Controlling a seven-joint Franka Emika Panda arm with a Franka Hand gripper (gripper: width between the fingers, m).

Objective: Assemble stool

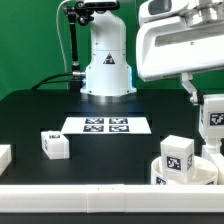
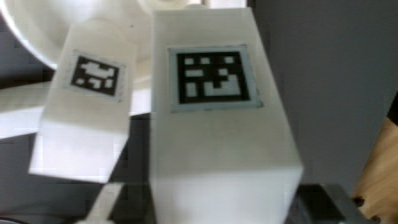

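Observation:
My gripper (image 1: 211, 108) is shut on a white blocky stool leg (image 1: 214, 128) with a black-and-white tag. It holds the leg upright over the round white seat (image 1: 203, 172) at the exterior view's lower right. In the wrist view the held leg (image 2: 217, 120) fills the middle, clamped between the dark fingers (image 2: 333, 205) of the gripper (image 2: 217, 205). A second tagged leg (image 1: 177, 156) stands on the seat close beside it, and shows in the wrist view (image 2: 86, 110). A third leg (image 1: 55, 145) lies loose on the black table at the left.
The marker board (image 1: 107, 125) lies flat mid-table before the robot base (image 1: 107, 65). A plain white bar (image 1: 90, 191) runs along the front edge. Another white piece (image 1: 4, 156) sits at the exterior view's left edge.

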